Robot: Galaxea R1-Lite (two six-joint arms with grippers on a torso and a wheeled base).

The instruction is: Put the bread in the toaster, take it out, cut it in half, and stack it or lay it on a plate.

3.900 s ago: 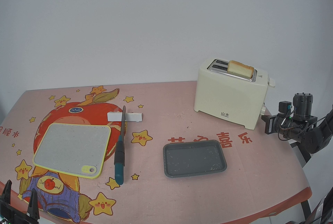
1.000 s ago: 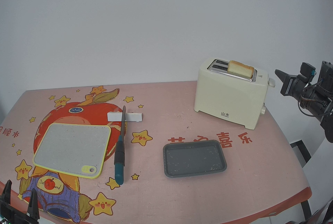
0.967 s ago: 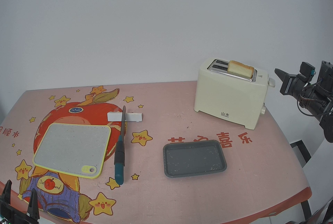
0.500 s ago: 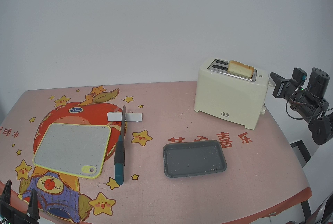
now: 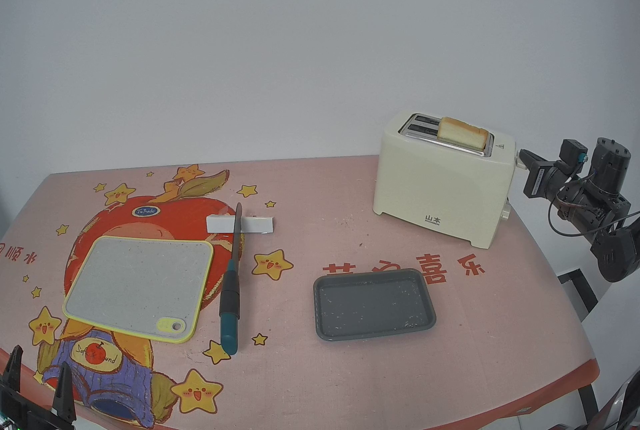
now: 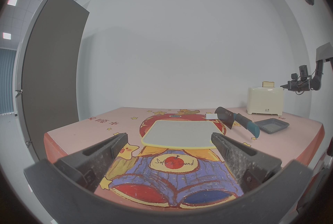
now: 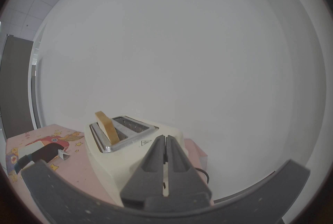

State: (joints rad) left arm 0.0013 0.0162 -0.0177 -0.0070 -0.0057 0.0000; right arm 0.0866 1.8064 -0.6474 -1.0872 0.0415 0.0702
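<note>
A slice of bread (image 5: 462, 133) stands partly out of the front slot of the cream toaster (image 5: 437, 188) at the back right of the table. My right gripper (image 5: 522, 153) is shut and empty, its tip at the toaster's right end near the top; whether it touches is unclear. In the right wrist view the shut gripper (image 7: 165, 140) points at the toaster (image 7: 121, 157), with the bread (image 7: 107, 128) beyond. The grey plate (image 5: 373, 303) lies in front of the toaster. My left gripper (image 6: 169, 137) is open and empty at the table's near left corner (image 5: 37, 385).
A grey cutting board (image 5: 137, 287) with a yellow-green rim lies at the left. Beside it a knife (image 5: 230, 291) with a teal handle has its blade propped on a white rest (image 5: 257, 224). The table edge runs just right of the toaster.
My right gripper rose from low beside the table to the height of the toaster's top, then moved in to the toaster's right end and dipped slightly. Nothing on the table moved.
</note>
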